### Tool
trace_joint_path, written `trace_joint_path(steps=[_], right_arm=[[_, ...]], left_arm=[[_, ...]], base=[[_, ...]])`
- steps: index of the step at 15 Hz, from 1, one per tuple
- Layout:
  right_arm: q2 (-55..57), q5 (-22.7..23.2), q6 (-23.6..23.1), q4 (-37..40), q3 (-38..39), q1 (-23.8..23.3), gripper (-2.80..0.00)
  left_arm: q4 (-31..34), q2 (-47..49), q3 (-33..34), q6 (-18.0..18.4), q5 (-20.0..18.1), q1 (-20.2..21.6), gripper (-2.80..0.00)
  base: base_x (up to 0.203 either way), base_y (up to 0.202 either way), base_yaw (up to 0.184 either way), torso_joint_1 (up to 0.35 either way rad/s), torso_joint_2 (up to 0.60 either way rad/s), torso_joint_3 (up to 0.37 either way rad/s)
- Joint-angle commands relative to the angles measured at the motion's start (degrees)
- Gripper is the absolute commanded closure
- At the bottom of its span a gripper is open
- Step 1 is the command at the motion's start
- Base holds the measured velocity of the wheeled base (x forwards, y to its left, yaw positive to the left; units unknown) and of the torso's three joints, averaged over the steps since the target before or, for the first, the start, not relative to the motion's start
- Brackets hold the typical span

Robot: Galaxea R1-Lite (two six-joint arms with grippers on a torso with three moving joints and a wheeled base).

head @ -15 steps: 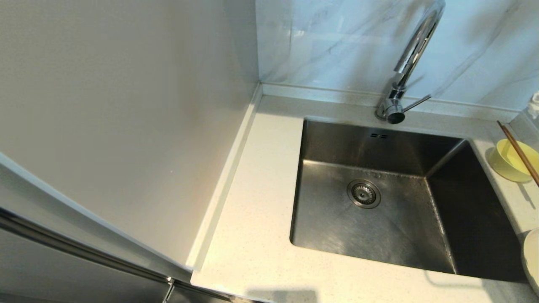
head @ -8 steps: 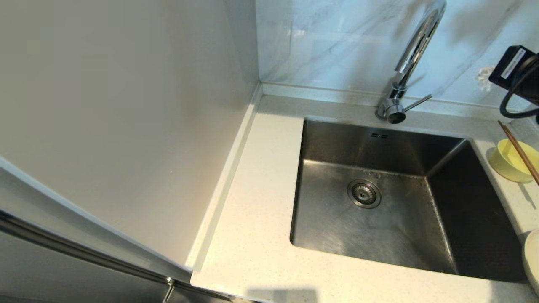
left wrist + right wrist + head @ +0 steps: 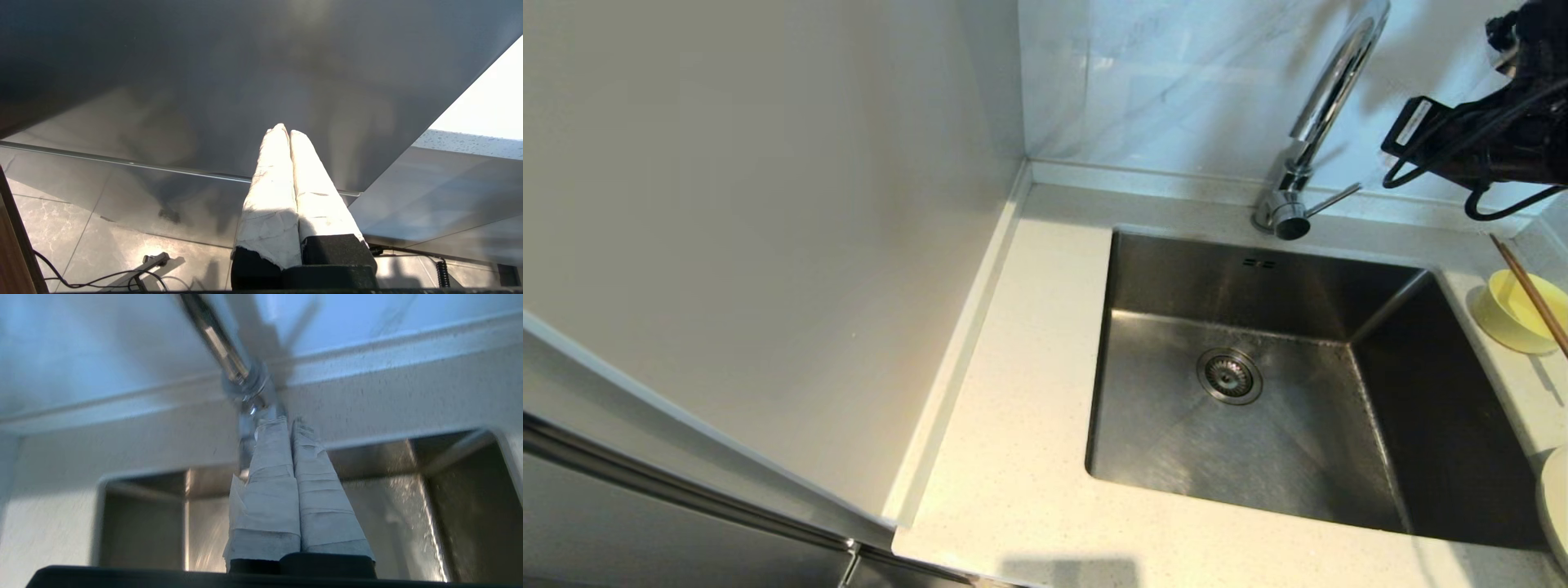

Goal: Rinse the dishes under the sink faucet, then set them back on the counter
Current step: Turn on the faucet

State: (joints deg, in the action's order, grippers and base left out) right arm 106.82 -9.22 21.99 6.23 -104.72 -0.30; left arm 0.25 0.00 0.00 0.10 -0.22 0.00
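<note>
The chrome sink faucet (image 3: 1327,98) stands behind the steel sink (image 3: 1176,441), its thin lever (image 3: 1333,198) pointing right. On the counter (image 3: 1029,367) right of the basin sits a pale-yellow bowl (image 3: 1511,314) with brown chopsticks (image 3: 1531,294) lying across it. A cream plate (image 3: 1554,506) is cut off by the right edge. My right arm (image 3: 1486,139) hangs high at the top right, beside the faucet's neck. In the right wrist view my right gripper (image 3: 291,422) is shut and empty, its tips pointing at the faucet (image 3: 245,386) base. My left gripper (image 3: 285,130) is shut, parked low beside the cabinet.
A plain pale wall panel (image 3: 768,204) closes off the left side and grey-veined marble (image 3: 1160,82) backs the counter. A round drain strainer (image 3: 1228,376) sits in the basin floor. Cables lie on the tiled floor (image 3: 122,261) below the left arm.
My right arm has come into the head view from the right edge and moved left toward the faucet's neck. The dishes have not moved.
</note>
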Motion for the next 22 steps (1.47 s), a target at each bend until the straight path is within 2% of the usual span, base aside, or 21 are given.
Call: trace_joint_path(steps=[1, 3, 8, 13, 19, 22], right_arm=[[6.2, -1.5, 0.1, 0.0, -4.0, 0.0, 0.00], [10.0, -3.1, -0.1, -0.3, -8.1, -0.1, 0.00], [12.5, -3.9, -1.0, -4.3, -8.5, -0.2, 0.00], [12.9, -4.2, -1.5, -3.9, -8.4, -0.2, 0.00], [11.3, -3.8, -1.4, 0.8, -7.9, -0.2, 0.00], [8.6, -3.5, -1.3, 4.8, -5.3, -0.2, 0.00]], left_arm=[[0.0, 0.0, 0.0, 0.0, 0.0, 0.0, 0.00], [0.0, 0.0, 0.0, 0.0, 0.0, 0.0, 0.00], [0.0, 0.0, 0.0, 0.0, 0.0, 0.0, 0.00], [0.0, 0.0, 0.0, 0.0, 0.0, 0.0, 0.00], [0.0, 0.0, 0.0, 0.0, 0.0, 0.0, 0.00], [0.0, 0.0, 0.0, 0.0, 0.0, 0.0, 0.00]], base=[[0.000, 0.000, 0.000, 0.000, 0.00, 0.000], [0.000, 0.000, 0.000, 0.000, 0.00, 0.000], [0.000, 0.000, 0.000, 0.000, 0.00, 0.000], [0.000, 0.000, 0.000, 0.000, 0.00, 0.000], [0.000, 0.000, 0.000, 0.000, 0.00, 0.000], [0.000, 0.000, 0.000, 0.000, 0.00, 0.000]])
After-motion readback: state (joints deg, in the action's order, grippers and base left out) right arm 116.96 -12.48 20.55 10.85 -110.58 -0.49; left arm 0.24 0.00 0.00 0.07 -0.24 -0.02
